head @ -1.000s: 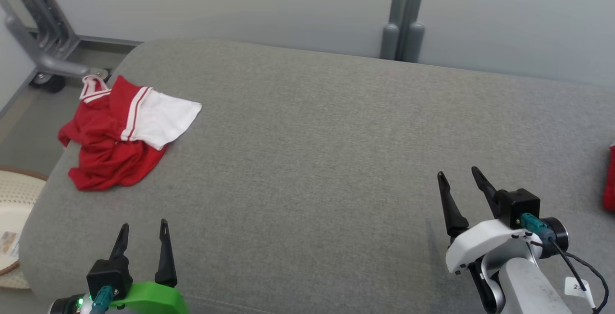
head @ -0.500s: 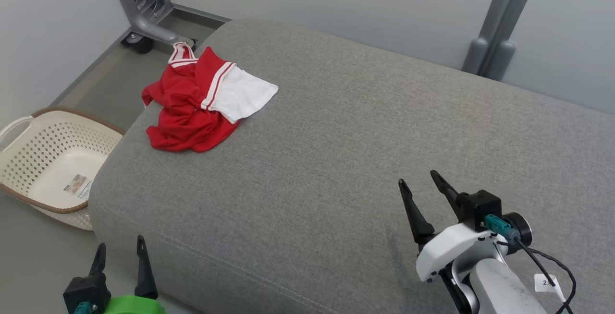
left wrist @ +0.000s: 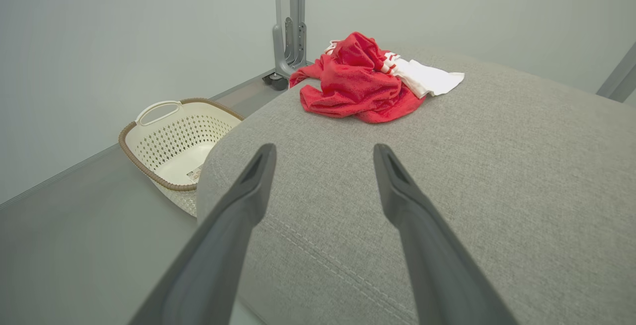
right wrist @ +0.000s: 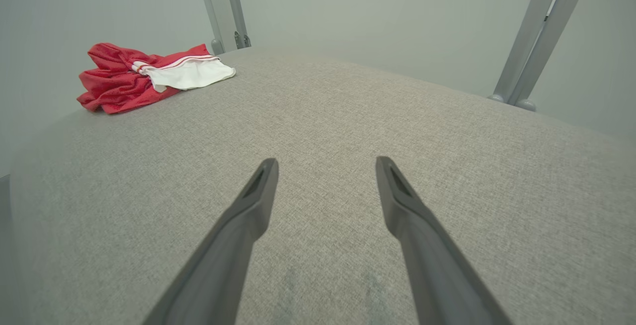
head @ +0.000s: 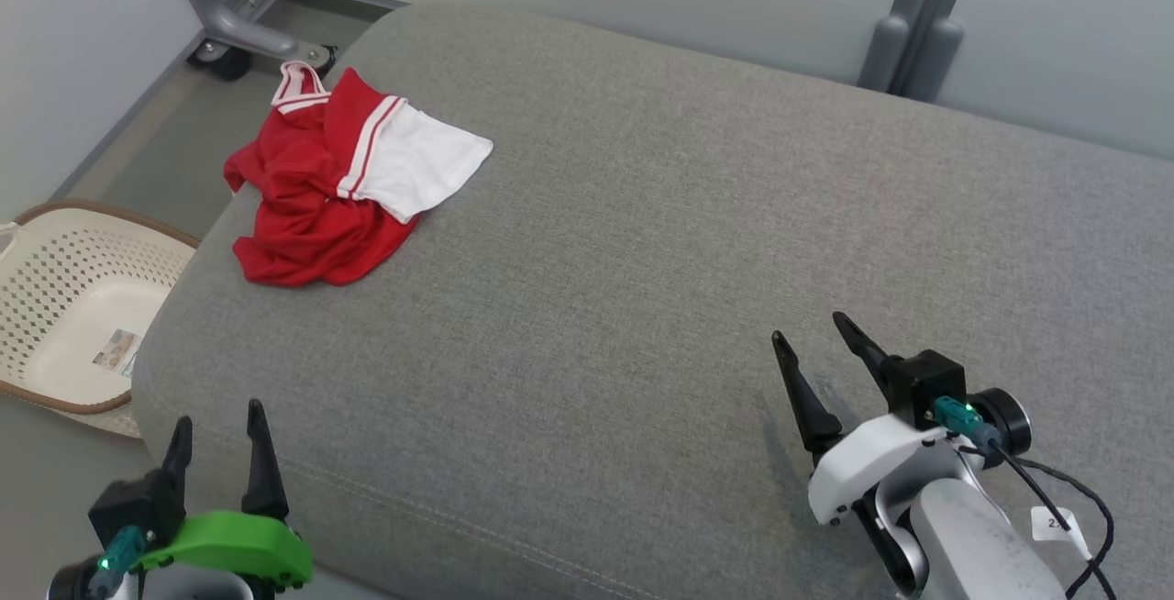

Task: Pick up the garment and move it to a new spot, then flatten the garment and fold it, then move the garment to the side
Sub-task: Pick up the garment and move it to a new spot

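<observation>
Garment [head: 330,187] crumpled at cushion [head: 642,288] corner; left end effector [head: 218,435], right end effector [head: 812,343] spread wide, empty, touching nothing.

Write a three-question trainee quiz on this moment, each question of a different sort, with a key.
1. True or false: the left gripper is shut on the garment.
2. Where does the basket stand? A: on the floor beside the cushion. B: on top of it. C: on a shelf.
3. Fill in: the garment is red and ____.

Key: 1 false, its fingers are spread and well short of the garment; 2 A; 3 white.
</observation>
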